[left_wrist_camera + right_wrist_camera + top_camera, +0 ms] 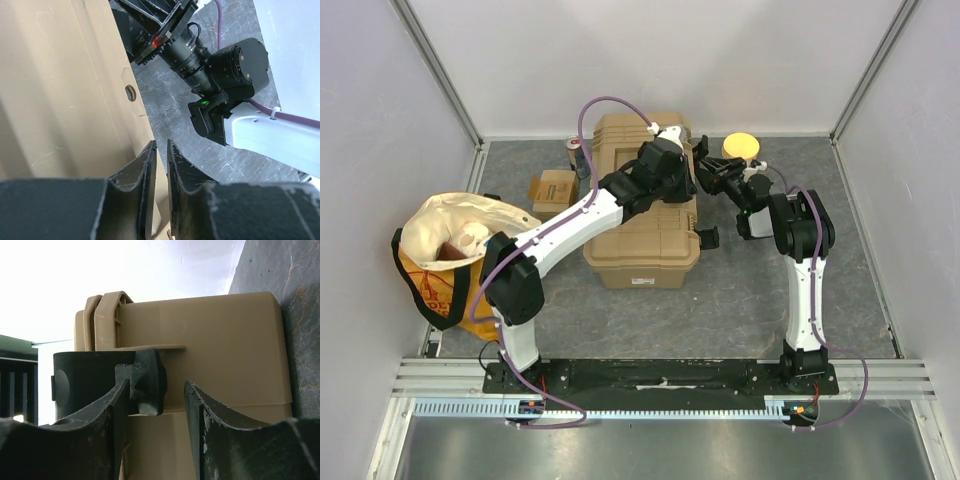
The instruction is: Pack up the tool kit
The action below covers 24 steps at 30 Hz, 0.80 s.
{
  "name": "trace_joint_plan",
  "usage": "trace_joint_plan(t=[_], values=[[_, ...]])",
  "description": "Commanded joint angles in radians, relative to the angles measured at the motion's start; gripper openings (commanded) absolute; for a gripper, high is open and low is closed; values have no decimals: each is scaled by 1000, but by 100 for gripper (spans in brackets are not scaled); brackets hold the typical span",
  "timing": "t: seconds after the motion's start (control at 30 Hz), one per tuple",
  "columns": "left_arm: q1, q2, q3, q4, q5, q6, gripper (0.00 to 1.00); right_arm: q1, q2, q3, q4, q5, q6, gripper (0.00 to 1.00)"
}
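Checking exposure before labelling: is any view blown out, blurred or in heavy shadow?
Top external: evenly lit, sharp, soft shadow beside the toolbox. Left wrist: white wall at upper right overexposed, left fingers soft. Right wrist: background above the toolbox blown out white, right fingers dark and blurred.

Lab cell (white panels (650, 60), aluminium frame (438, 70))

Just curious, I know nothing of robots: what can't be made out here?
- Inside of the toolbox: every view, lid down.
- Contents of the cloth bag: top view, folds cover most.
- Yellow round thing: top view, too small, right arm overlaps it.
- Left pincer: top view, left arm hides it.
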Motion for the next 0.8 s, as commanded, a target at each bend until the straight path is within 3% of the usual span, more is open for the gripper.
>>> trace_joint_plan(t=[0.0,0.23,0.63,0.77], values=[[49,15,-88,-201,-37,-6,21,12,-109,-19,141,6,-81,54],[49,24,-94,-199,-37,-3,19,18,-194,-26,6,9,-210,53],[55,40,-96,-199,-31,5,18,24,-228,-18,-23,6,-268,52],[55,44,-96,-199,-29,5,18,27,-281,-26,-138,19,-369,48]])
